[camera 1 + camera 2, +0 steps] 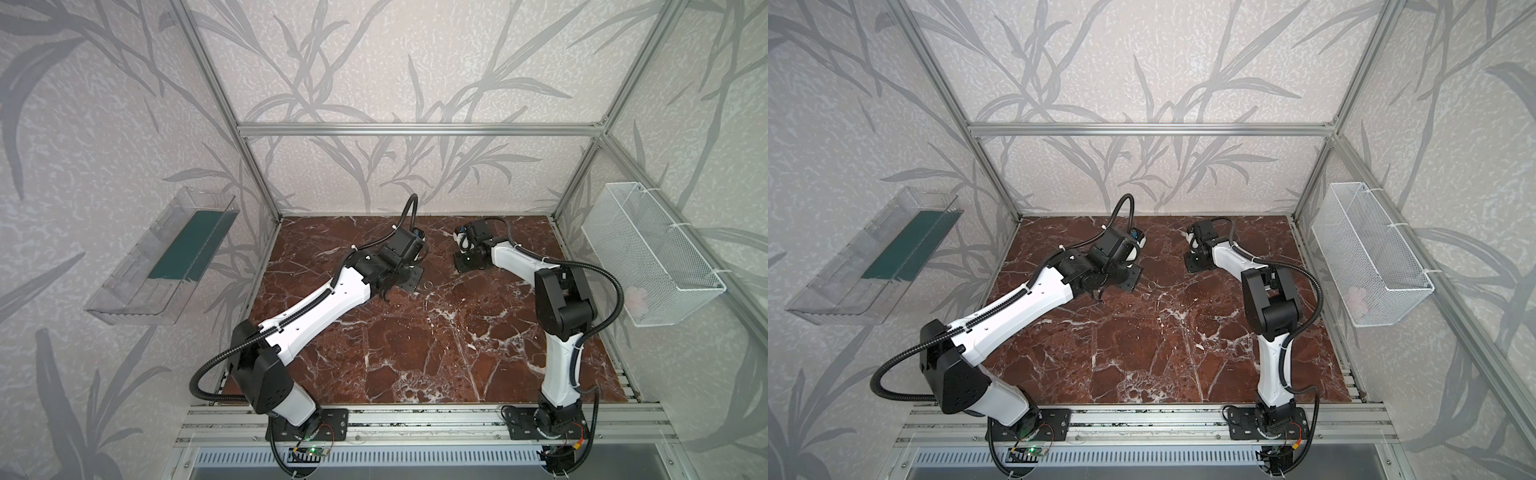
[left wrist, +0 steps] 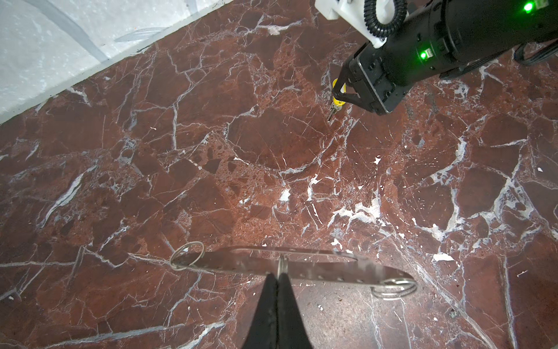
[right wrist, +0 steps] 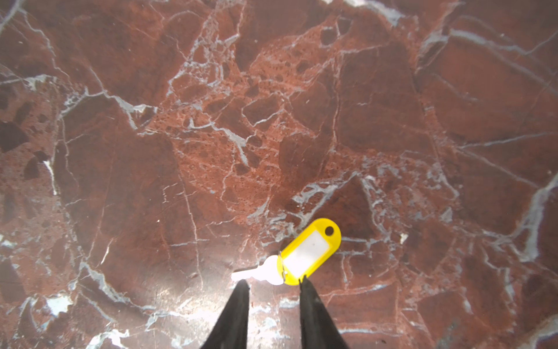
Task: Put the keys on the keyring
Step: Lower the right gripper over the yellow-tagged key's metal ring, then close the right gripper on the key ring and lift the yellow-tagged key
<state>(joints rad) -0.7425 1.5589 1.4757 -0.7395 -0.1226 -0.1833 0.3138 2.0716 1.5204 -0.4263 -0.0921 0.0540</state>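
The keys [image 3: 262, 273] are one small silver key joined by a little ring to a yellow tag [image 3: 311, 250] with a white window, lying on the marble. My right gripper [image 3: 273, 282] stands open over them, one fingertip at the key's blade and one at the tag's end. The left wrist view shows the tag [image 2: 338, 90] between those fingers. The keyring [image 2: 302, 267] is a flat oval plate with tiny rim holes, carrying thin silver rings [image 2: 186, 255] [image 2: 392, 288]. My left gripper [image 2: 279, 273] is shut on its near edge. One ring [image 1: 428, 285] [image 1: 1151, 285] shows in both top views.
The red marble table [image 1: 415, 353] ends at the patterned back wall [image 2: 45, 45], close behind both grippers. A clear plastic bin [image 1: 162, 257] hangs on the left wall and a white wire basket [image 1: 652, 257] on the right wall. The two arms face each other across the far middle.
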